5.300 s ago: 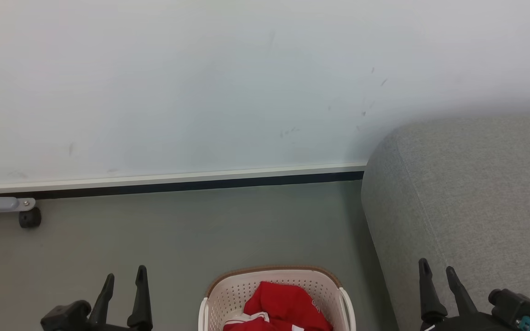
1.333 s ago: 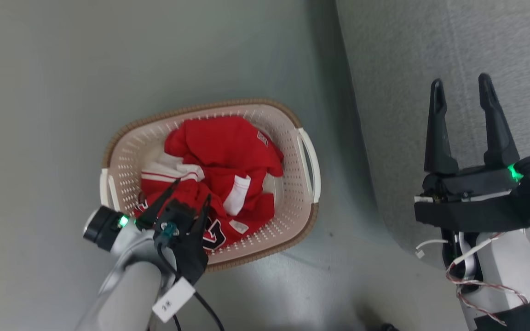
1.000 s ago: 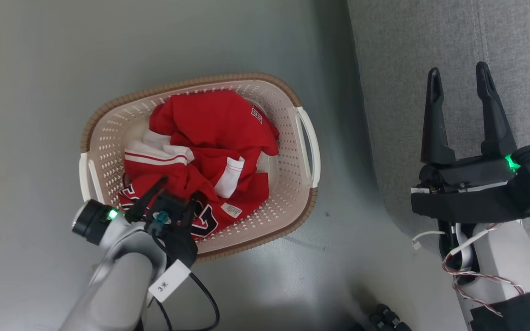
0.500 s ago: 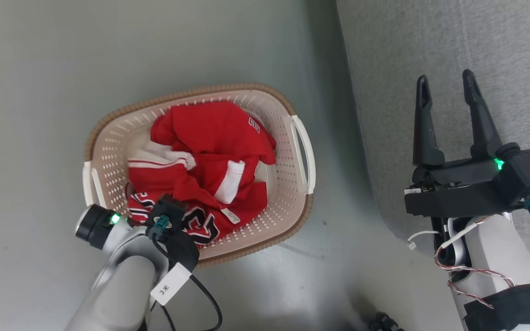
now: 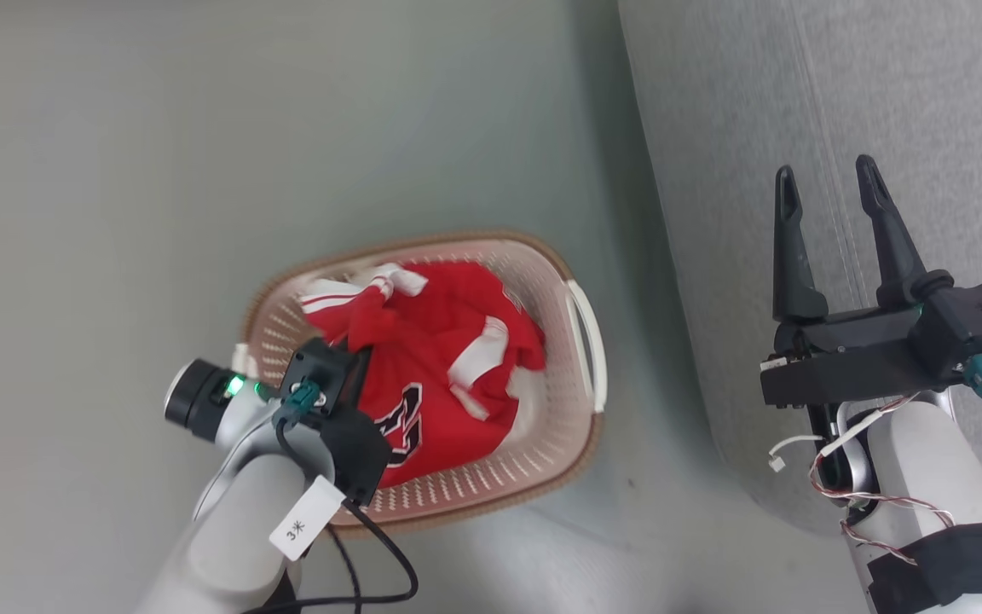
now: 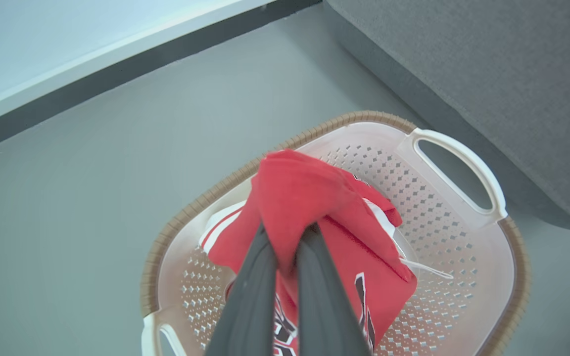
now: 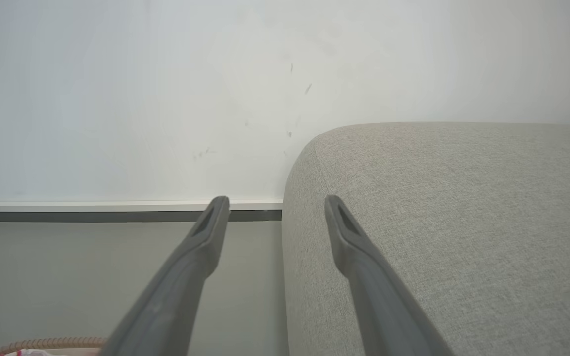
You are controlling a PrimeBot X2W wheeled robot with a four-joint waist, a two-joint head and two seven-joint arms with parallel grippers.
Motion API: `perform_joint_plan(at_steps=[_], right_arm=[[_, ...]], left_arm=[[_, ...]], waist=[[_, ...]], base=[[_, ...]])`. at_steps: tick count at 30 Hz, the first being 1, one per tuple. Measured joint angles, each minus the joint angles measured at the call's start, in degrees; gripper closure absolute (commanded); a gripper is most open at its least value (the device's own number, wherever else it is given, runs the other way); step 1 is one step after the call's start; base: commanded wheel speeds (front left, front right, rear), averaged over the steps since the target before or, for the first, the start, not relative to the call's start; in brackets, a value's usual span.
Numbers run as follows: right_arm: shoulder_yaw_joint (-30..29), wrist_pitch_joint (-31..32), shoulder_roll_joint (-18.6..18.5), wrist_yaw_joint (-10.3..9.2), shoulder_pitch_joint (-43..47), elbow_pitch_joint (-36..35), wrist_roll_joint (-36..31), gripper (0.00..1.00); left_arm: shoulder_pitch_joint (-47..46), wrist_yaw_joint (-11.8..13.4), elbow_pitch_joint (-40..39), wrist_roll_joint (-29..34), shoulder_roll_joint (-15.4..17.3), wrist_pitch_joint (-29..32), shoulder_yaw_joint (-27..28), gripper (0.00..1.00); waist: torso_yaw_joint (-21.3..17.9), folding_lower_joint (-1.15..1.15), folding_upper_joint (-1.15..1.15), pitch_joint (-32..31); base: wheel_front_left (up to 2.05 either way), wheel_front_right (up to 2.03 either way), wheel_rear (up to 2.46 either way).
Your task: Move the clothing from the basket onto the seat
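Left gripper [image 6: 287,232] is clamped on a fold of the red clothing [image 6: 309,188], its two fingers [image 6: 250,296] pressed together with cloth bunched above their tips. From that pinch the clothing drapes down into the basket [image 6: 438,237]. White stripe trim [image 5: 478,354] and a black-and-white emblem [image 5: 401,431] show on it. In the head view the clothing lies within the basket's rim, toward its left and middle, with bare perforated wall along the right side. The basket stands on the grey floor [image 5: 158,170], its right handle [image 5: 591,341] near the side of the seat [image 5: 926,102] but apart from it. Over the seat's left edge the right gripper [image 5: 826,170] hovers, jaws wide apart and holding nothing. Beyond, in the right wrist view, a dark baseboard [image 7: 92,215] runs along the foot of a pale wall [image 7: 166,99] up to the seat's far corner.
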Motion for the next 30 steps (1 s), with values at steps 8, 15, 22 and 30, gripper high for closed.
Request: perform_joint_plan(at_steps=[8,15,22,30], right_arm=[[-0.83,0.00,-0.25,0.24,2.23,2.91,0.00,0.00],[-0.97,0.01,-0.20,0.58,5.19,5.52,0.00,0.00],[-0.23,0.01,0.02,1.43,7.05,7.86,0.00,0.00],[2.29,0.01,0.49,3.32,8.44,10.79,-0.51,0.00]], left_arm=[[-1.31,-1.20,-5.42,-1.62,-0.30,0.00,-0.57,1.00],[-3.16,-2.14,-9.49,-2.59,-0.48,-0.01,-2.00,1.00],[-4.74,-2.22,-10.96,-4.47,-0.69,-0.01,-2.23,1.00],[-5.98,-2.66,-10.07,-6.77,-0.73,-0.01,-2.68,1.00]], waist=[[2.85,0.00,0.00,-6.40],[5.07,-0.01,0.00,-12.31],[7.11,-0.01,0.00,-19.26],[8.15,-0.01,-0.01,-26.27]], base=[[0.00,0.00,0.00],[0.00,0.00,0.00],[0.00,0.00,0.00],[0.00,0.00,0.00]])
